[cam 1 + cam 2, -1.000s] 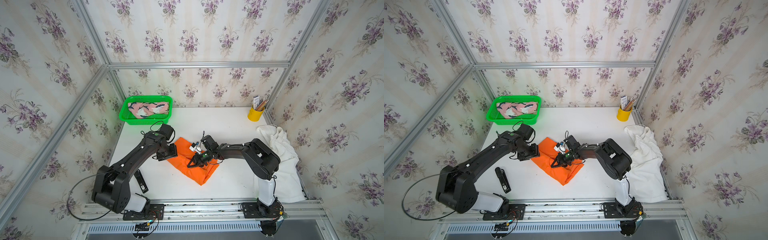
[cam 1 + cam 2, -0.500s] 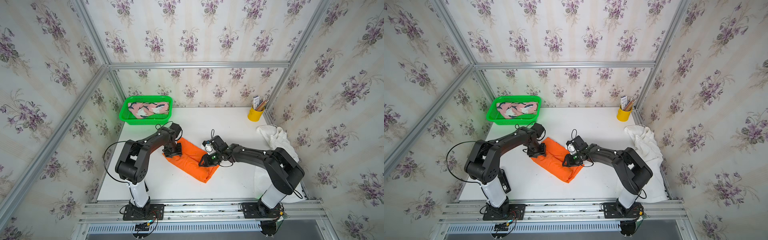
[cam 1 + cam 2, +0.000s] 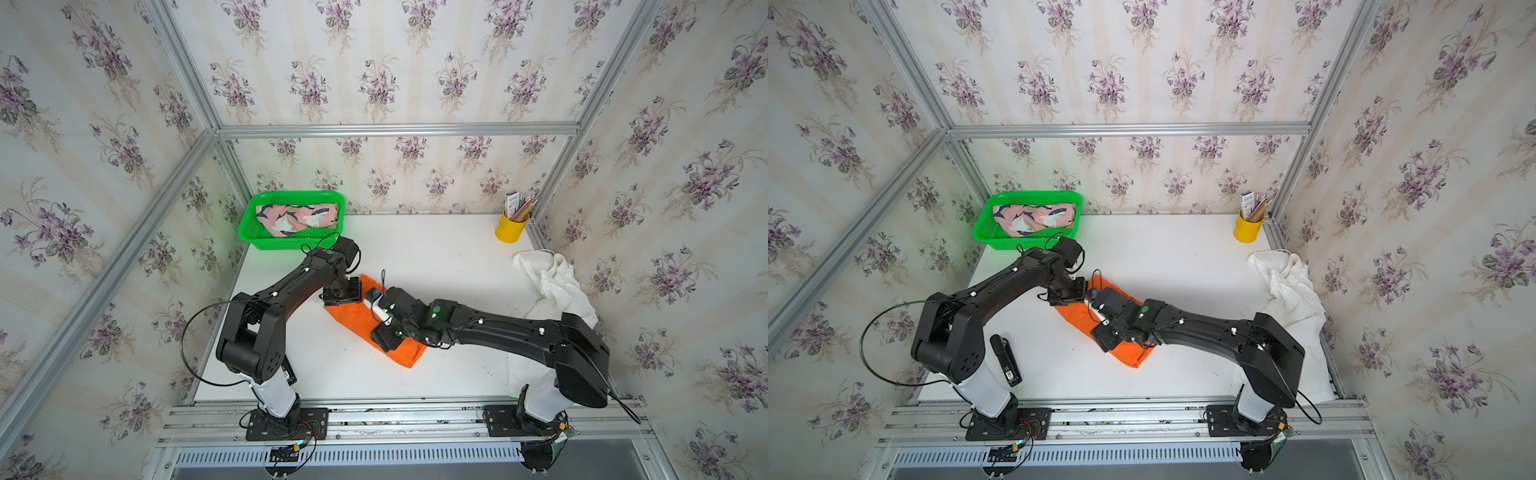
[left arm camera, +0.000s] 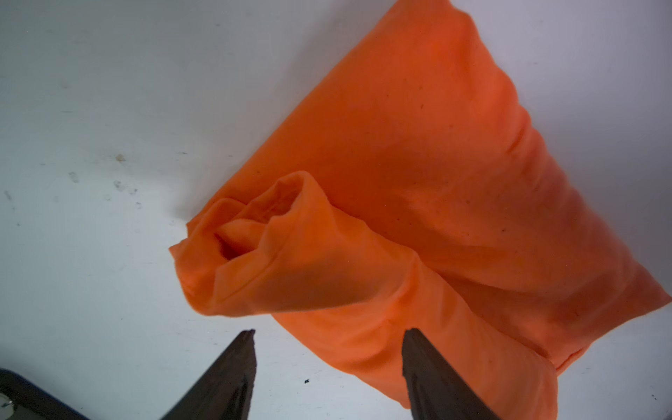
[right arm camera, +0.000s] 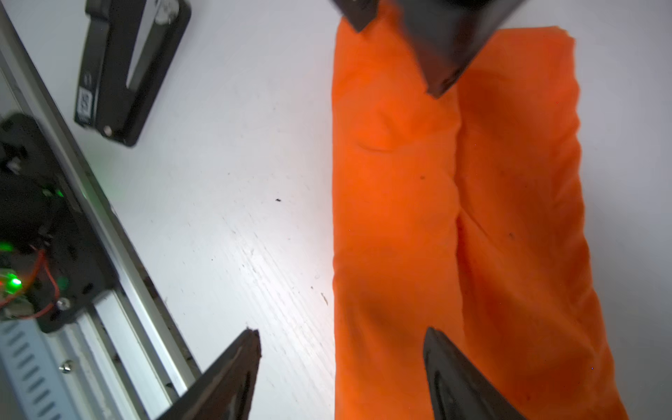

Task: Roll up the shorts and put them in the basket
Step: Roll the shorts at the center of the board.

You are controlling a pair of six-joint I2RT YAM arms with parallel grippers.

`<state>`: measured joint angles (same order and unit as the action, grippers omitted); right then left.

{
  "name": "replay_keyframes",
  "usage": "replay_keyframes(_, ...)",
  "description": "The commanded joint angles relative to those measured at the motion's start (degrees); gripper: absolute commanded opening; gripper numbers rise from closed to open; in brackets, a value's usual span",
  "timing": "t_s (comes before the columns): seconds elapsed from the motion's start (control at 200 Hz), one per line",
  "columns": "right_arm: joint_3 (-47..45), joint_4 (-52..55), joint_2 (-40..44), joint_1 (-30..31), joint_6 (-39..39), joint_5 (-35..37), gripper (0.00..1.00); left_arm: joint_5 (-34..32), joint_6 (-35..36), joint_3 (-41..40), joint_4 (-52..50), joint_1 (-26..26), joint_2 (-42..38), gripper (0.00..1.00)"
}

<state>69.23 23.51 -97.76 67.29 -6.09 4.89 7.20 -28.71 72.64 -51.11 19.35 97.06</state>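
White tabletop (image 3: pixel 436 257): work surface.
Large plain white cloth shorts (image 3: pixel 557 286): crumpled along the table's right edge.
Bright orange cloth shorts (image 3: pixel 353 316): mid-table, folded flat, one long side rolled into a loose tube.
Green plastic mesh basket (image 3: pixel 249 237): far left corner, holding pink whale-print cloth shorts (image 3: pixel 297 216).
Left gripper (image 4: pixel 329 331): fingers apart, at the tube's open end, gripping nothing.
Right gripper (image 5: pixel 342 330): fingers apart, one over bare table, one over orange cloth, nothing held.
Yellow pencil cup (image 3: pixel 510 230): far right corner.
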Motion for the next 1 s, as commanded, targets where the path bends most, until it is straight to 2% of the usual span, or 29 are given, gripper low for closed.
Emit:
replay_keyframes(0.0, 1.9, 3.2, -4.4, 2.4, 8.2, 8.6, 0.79, -0.9, 1.5, -1.1, -2.2, -2.3, -0.6, 0.68)
replay_keyframes(0.195, 0.2, 0.6, -11.0, 3.7, 11.1, 12.2, 0.79, 0.9, 2.2, -5.1, -1.1, -5.6, -3.3, 0.68)
replay_keyframes(0.265, -0.1, 0.1, -13.1, 3.6, 11.2, 14.3, 0.76, 1.6, 2.3, -5.8, -1.0, -6.2, -4.0, 0.69)
replay_keyframes(0.33, -0.1, -0.1, -13.9, 3.6, 11.2, 13.8, 0.65, 1.9, 2.5, -6.2, -1.0, -6.3, -4.6, 0.69)
replay_keyframes(0.38, -0.1, 0.2, -13.5, 3.5, 10.7, 12.1, 0.44, 2.1, 2.6, -6.1, -1.5, -6.3, -5.2, 0.69)
replay_keyframes(0.445, -0.5, 0.6, -11.6, 3.4, 9.8, 7.4, 0.28, 2.3, 3.0, -5.0, -3.7, -6.3, -6.4, 0.69)
replay_keyframes(0.485, -0.6, 1.0, -10.1, 3.2, 8.3, 3.9, 0.22, 2.0, 3.0, -4.7, -5.0, -6.3, -8.1, 0.7)
replay_keyframes(0.574, -1.6, -0.3, -6.6, 1.4, 4.7, -8.7, 0.15, 2.3, 2.4, -4.4, -6.1, -6.3, -12.4, 0.71)
replay_keyframes(0.784, -7.9, -12.9, -2.2, -8.8, -7.4, -38.9, 0.11, 4.5, 2.5, -1.7, -8.9, -6.1, -14.5, 0.71)
replay_keyframes(0.874, -11.0, -19.4, -2.1, -14.8, -13.3, -46.9, 0.09, 5.4, 2.5, -1.5, -8.6, -5.6, -14.2, 0.71)
replay_keyframes(0.994, -15.6, -25.6, -1.7, -21.5, -19.1, -51.8, 0.09, 5.7, 2.4, 0.1, -8.0, -3.5, -11.6, 0.71)
